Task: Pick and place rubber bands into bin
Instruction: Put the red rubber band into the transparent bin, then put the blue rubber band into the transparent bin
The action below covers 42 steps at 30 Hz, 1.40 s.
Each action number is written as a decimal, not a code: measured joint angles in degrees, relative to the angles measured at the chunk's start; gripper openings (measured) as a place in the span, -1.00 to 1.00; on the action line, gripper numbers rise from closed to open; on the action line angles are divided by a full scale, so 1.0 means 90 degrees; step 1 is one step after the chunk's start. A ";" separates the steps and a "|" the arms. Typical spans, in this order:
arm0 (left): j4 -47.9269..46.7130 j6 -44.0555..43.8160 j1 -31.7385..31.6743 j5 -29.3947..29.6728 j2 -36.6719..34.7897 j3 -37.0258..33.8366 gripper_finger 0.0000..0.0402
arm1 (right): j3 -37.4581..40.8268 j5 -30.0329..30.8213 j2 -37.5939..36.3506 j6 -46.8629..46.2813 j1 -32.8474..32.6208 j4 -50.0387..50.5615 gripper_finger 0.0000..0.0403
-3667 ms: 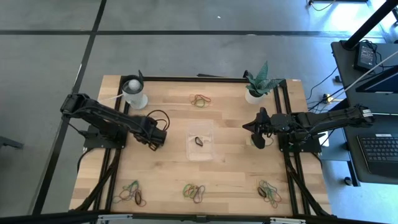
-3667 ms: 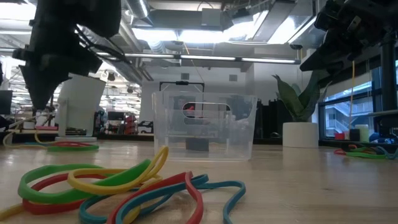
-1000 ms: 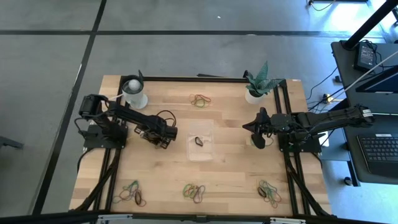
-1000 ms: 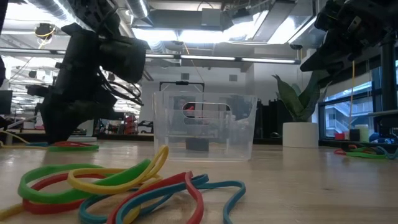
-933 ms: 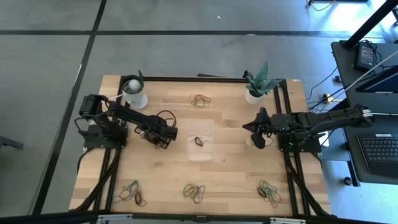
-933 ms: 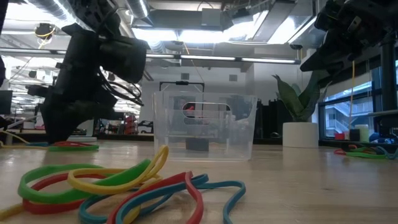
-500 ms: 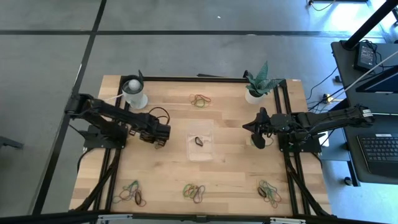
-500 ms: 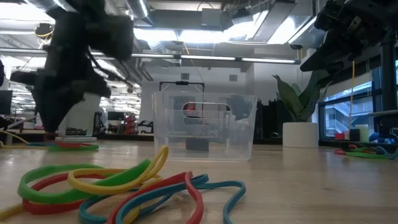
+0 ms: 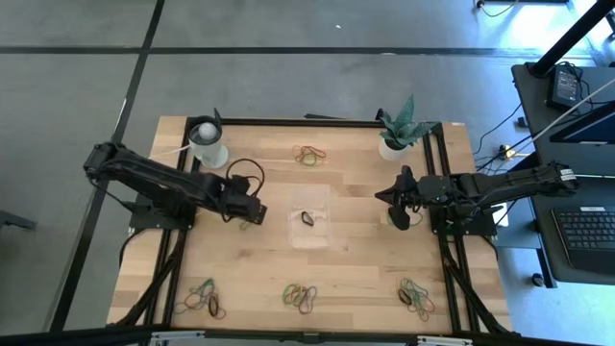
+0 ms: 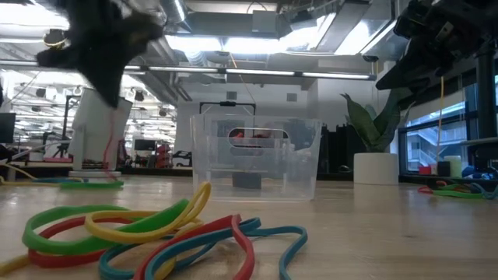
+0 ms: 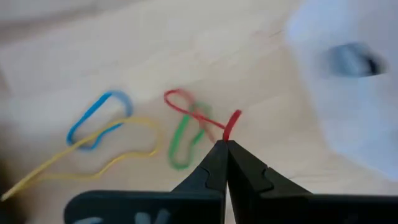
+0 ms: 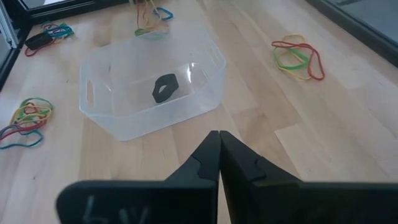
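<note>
L gripper [image 11: 225, 144] is up off the bench [image 9: 356, 269], just left of the bin [image 9: 309, 217], jaws pressed together and pinching a red rubber band [image 11: 199, 116] by one end. In the low view the band hangs as a thin red strand [image 10: 106, 152] under the gripper. A green band [image 11: 185, 138] looks crossed w/ the red one, so it may tag along or drop mid-carry. The pinch is at the very tip, so a quick swing could let the band slide out short of the bin. The bin sits mid-bench w/ one dark band [image 12: 164, 88] inside; its walls are low & clear, so a low pass could clip the rim and shove it. More bands are left: blue [image 11: 96, 118] & yellow [image 11: 93, 153] close by, plus other piles [image 9: 300, 297] along the bench edges. R gripper [image 12: 219, 149] waits right of the bin, jaws pressed together, holding nothing.
</note>
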<state>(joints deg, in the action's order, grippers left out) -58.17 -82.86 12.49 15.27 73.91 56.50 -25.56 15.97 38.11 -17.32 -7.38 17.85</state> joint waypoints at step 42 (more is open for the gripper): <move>0.3296 0.4100 -0.1087 -0.0185 0.1818 0.1885 -0.99 | 0.0000 -0.0002 0.0002 -0.0216 0.0001 -0.0010 -0.93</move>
<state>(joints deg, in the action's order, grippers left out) -28.51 -45.96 2.70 13.60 90.27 73.47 -25.56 15.94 38.13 -19.27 -7.37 17.76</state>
